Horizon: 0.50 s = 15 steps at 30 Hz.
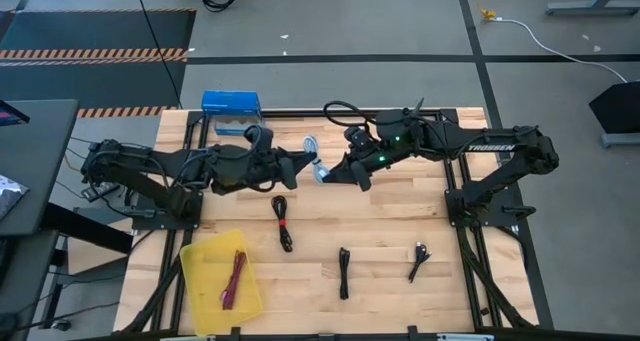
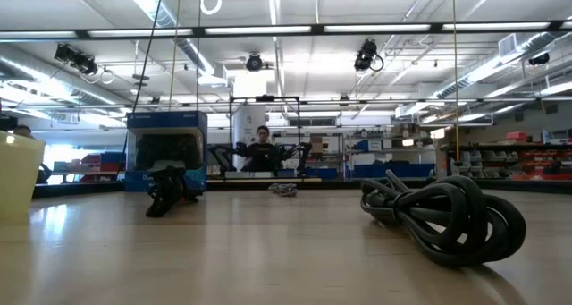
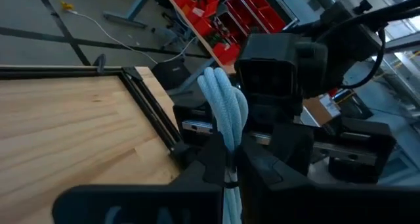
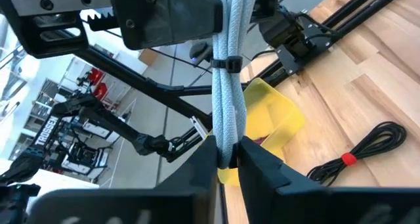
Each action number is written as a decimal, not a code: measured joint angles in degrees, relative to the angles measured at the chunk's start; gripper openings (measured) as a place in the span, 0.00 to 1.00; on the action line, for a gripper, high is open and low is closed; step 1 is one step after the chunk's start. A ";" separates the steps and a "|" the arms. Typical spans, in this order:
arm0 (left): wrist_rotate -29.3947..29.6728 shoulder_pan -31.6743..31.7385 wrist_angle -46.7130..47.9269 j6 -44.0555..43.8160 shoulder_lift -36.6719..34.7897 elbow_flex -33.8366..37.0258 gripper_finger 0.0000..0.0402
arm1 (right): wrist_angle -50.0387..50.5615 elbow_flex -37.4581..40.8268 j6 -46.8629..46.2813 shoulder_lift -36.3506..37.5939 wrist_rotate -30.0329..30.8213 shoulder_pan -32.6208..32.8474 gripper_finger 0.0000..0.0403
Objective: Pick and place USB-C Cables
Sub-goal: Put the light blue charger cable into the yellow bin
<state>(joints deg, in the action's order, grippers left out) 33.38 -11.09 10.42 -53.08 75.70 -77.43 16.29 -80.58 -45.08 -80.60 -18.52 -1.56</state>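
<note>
Both grippers meet above the table's middle, toward its far side, each shut on one light grey USB-C cable bundle (image 1: 318,167) with a black tie (image 4: 226,63). My left gripper (image 1: 306,161) comes from the left, my right gripper (image 1: 330,171) from the right. A magenta cable (image 1: 235,278) lies in the yellow tray (image 1: 205,296). A black cable with a red tie (image 1: 282,222) and two more black cables (image 1: 343,272) (image 1: 418,262) lie on the wood. The low view shows a small grey bundle (image 2: 283,190) lying far back on the table, and neither gripper. My left gripper pinches the grey bundle between its two fingers (image 3: 211,159), near one end (image 3: 228,142). The looped end (image 3: 223,92) sticks out past the fingertips. The bundle is lifted clear of the table. My right gripper pinches the bundle's other end (image 4: 227,148) between its two fingers (image 4: 262,171), on the far side of the tie from the left gripper. The bundle runs straight between the two grippers, clear of the table.
A blue box (image 1: 230,104) stands at the far edge behind the left arm. The yellow tray sits at the near left corner. Black frame rails (image 1: 460,221) run along the table's sides. Bare wood lies between the cables near the front. A person (image 2: 262,148) sits far behind the table.
</note>
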 joint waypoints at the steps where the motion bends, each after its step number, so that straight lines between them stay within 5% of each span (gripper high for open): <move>1: -0.38 0.00 0.12 0.00 0.00 0.00 0.05 | -0.07 0.00 0.00 0.00 0.02 0.00 0.20; 8: -4.82 -1.85 3.73 -0.80 -0.04 0.04 0.05 | 0.17 0.00 0.12 0.02 -2.03 -0.02 0.29; 15: -12.23 -8.35 21.68 -8.81 -1.64 0.07 0.05 | 3.05 0.00 1.69 0.02 -5.91 -0.11 0.32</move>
<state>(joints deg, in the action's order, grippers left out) 21.15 -19.45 32.10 -61.89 74.06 -77.36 19.35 -80.58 -43.39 -80.58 -24.43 -1.67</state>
